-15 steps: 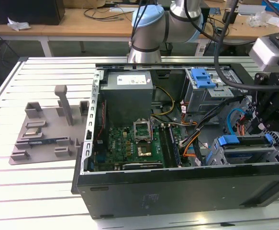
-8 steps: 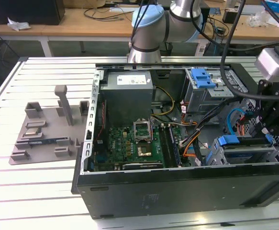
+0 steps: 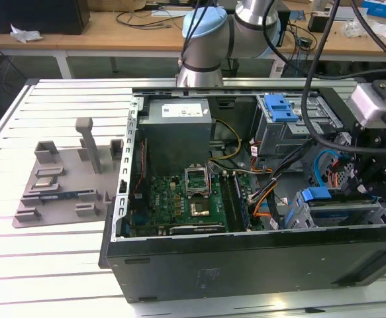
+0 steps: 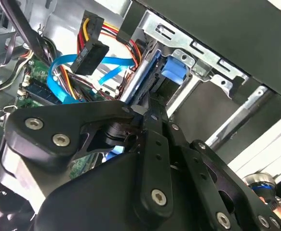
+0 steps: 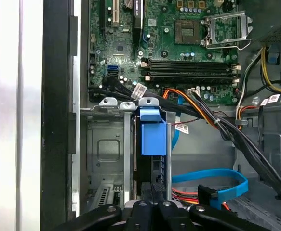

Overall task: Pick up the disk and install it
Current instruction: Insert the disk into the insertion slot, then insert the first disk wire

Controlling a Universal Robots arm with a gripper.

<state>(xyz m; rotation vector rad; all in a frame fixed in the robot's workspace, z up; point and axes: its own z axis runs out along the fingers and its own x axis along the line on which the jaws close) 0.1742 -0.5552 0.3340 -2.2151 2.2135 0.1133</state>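
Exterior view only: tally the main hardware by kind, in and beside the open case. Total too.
Green motherboard circuit board: 1
Large grey metal box with white sticker: 1
Blue plastic latch on grey metal cage: 1
Silver-grey disk with blue plastic end tab: 1
Grey moulded tray beside the case: 1
Total: 5

White slatted surface with two loads.
An open computer case sits toward the exterior view's right; a grey fixture tray lies left.
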